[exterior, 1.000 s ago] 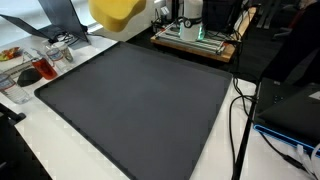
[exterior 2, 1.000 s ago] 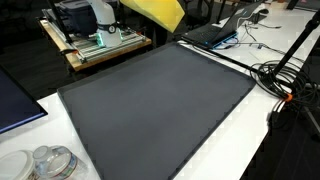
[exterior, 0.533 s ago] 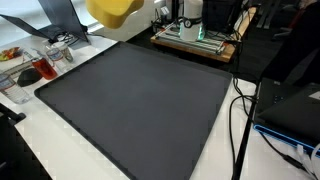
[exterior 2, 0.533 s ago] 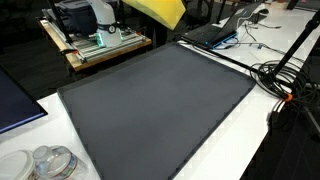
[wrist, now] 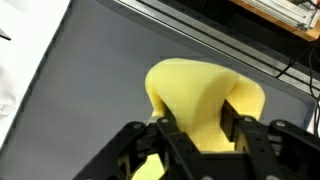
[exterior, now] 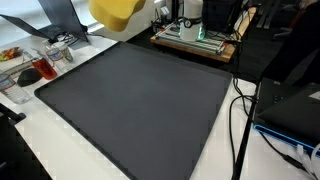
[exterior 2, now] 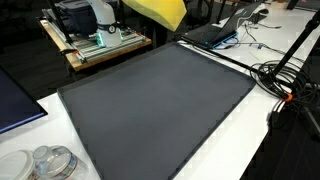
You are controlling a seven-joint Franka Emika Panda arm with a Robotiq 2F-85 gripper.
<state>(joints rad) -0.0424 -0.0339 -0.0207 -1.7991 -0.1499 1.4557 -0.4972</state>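
Overhead, the gripper [wrist: 200, 128] pinches a yellow cloth [wrist: 190, 90] between 2 fingers [wrist: 233, 120] above the mat's [exterior: 140, 100] far edge. A crate [exterior: 195, 42] stands just beyond, and cables [exterior 2: 285, 75] trail along a bench edge.

The gripper [wrist: 198, 115] was matte black all over in the wrist view. Two blocky fingers [wrist: 170, 128] with squared edges rose from angular linkage bars (these caught a faint grey sheen along their upper faces). The bars spread into broader, chunky black knuckles at the picture's lower edge.
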